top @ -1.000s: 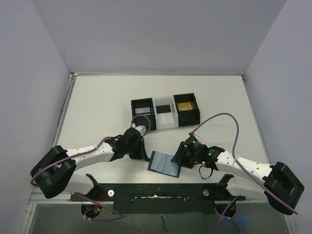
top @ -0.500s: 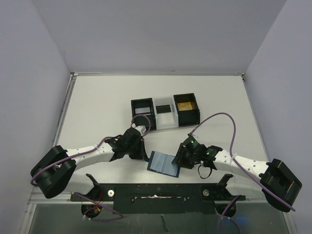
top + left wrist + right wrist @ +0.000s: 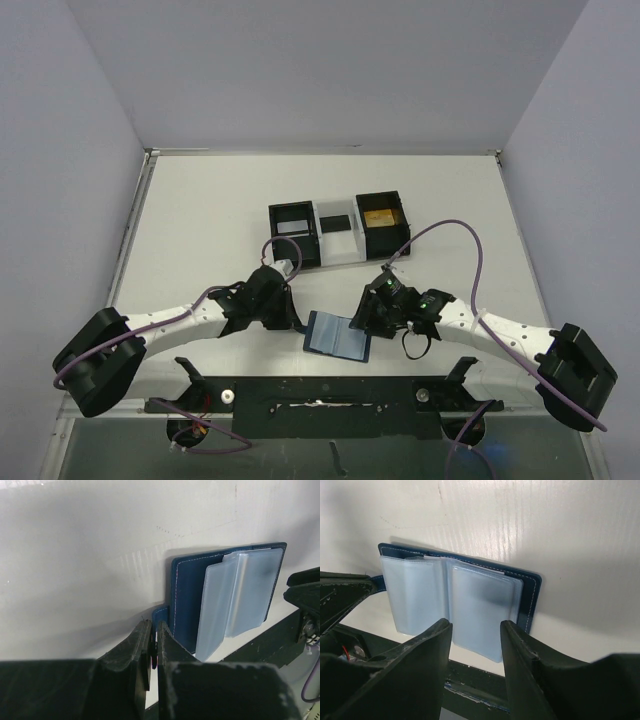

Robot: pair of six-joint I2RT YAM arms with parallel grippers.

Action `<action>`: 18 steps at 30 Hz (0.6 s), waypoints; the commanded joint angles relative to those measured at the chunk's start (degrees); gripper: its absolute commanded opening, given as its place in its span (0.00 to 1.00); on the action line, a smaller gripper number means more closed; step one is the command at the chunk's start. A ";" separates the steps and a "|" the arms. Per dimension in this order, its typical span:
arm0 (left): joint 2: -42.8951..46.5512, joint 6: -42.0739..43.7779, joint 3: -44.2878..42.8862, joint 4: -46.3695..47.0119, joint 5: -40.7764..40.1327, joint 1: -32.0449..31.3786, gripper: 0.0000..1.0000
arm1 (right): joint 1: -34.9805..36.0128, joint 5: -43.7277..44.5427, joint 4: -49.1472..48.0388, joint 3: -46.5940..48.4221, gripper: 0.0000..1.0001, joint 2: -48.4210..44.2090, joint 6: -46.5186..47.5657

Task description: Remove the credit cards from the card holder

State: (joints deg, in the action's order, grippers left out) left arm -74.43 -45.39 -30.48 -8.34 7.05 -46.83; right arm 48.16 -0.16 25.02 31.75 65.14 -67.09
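At the near edge, left gripper (image 3: 155, 628) clamps the floppy card holder (image 3: 185, 605) by its tab (image 3: 160, 614); right gripper (image 3: 476, 627) gapes, so pinch slick sleeves (image 3: 480, 605) edgewise.

- No text, label, brand, number or sign is legible in any view.
- card holder (image 3: 186, 595): its clear sleeves show no readable print.
- gold card (image 3: 380, 216): too small to read.

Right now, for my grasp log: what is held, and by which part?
Left fingers pinch the card holder by its edge tab; right fingers open, holding nothing.
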 commanded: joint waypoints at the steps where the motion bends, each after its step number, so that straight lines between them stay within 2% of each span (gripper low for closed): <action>1: 3.55 -5.96 2.09 4.99 -0.97 -0.43 0.00 | 1.49 1.04 1.60 1.82 0.45 0.74 0.37; 6: 6.13 -10.03 4.71 6.44 -1.93 -0.80 0.00 | 3.11 1.24 1.28 2.36 0.46 3.39 -0.55; 12: 6.46 -11.11 5.17 5.90 -2.25 -1.59 0.00 | 5.10 2.47 1.67 4.84 0.45 6.62 -0.26; 16: 6.32 -11.37 4.99 5.32 -3.43 -2.78 0.00 | 6.54 6.14 6.59 8.35 0.45 8.29 -0.71; 18: 6.38 -11.52 5.08 5.04 -3.89 -3.03 0.00 | 7.38 8.67 10.38 10.61 0.48 9.18 -0.96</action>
State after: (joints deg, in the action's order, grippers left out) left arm -69.12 -55.68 -24.80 -5.76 4.60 -48.90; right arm 54.06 2.94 30.48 37.08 73.47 -67.11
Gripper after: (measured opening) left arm 0.033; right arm 0.453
